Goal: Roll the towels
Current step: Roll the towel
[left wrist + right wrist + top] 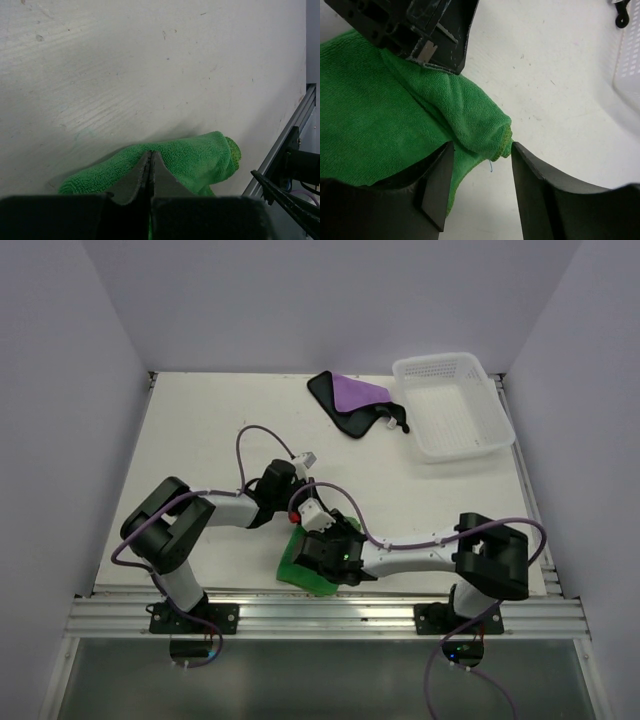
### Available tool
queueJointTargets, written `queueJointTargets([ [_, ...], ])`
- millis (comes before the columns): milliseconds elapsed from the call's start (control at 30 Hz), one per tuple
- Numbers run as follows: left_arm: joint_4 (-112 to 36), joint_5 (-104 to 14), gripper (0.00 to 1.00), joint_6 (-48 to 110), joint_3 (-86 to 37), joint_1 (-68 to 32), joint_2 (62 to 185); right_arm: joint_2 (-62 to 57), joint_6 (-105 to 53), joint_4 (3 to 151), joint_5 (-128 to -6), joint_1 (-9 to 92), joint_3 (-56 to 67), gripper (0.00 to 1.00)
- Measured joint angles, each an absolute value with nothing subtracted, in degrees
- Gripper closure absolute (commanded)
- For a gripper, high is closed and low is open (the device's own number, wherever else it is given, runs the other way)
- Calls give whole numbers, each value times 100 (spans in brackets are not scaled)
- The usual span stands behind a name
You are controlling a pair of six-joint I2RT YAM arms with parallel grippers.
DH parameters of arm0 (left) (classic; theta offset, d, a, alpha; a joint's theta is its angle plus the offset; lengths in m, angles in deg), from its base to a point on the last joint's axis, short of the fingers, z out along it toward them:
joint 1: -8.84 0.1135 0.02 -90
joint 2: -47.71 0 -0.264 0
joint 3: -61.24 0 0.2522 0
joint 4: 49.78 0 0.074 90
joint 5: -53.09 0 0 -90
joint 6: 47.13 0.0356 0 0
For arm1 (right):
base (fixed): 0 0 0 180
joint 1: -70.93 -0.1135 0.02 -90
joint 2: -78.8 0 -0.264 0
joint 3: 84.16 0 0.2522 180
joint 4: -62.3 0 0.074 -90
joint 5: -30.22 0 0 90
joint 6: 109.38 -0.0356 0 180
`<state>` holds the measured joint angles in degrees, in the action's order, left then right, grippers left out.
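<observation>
Left end effector (150, 156): jaws pressed together, only a hairline seam between the two fingers. In the right wrist view a raised fold of the green towel (370, 115) runs up into its tip, so we log it as clenched on that fold.

Right end effector (482, 175): jaws wide apart, gripping nothing. Its fingers (437, 185) straddle the bunched, rounded end of the same fold, one finger over the flat part of the cloth and the other over bare counter (200, 430). We cannot tell whether either finger touches the bunched end.

The two end effectors sit just beside each other at the near middle of the counter. The green towel lies there, mostly flat apart from the lifted fold and partly hidden under both wrists in the top view. Its near edge is close to the aluminium rail (330, 612).

Left arm (170, 525): elbow folded back over its base, forearm low and reaching right. Right arm (485, 555): mirrored, forearm low and reaching left.

Purple towel (355, 392): crumpled at the far edge with its black back showing, just beside the white basket (478, 370). We cannot tell whether they touch.
</observation>
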<state>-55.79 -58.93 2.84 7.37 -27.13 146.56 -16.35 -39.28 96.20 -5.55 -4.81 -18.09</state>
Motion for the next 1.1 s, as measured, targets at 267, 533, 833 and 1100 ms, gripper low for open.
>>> queueJointTargets([
  [267,-5592,-5893,100,282,739,-2713,14660,-40,-3972,9321,-1582,-276,-2165,44],
  [533,-5796,-5887,100,185,861,-2713,14642,1160,-4239,8669,-4406,1949,-2805,44],
  [833,-5806,-5810,100,190,957,-2713,14538,-103,-4518,8066,-7280,3711,-2860,44],
  [1100,-5782,-5793,100,192,964,-2715,14516,-955,-4527,7799,-8399,4017,-2845,44],
])
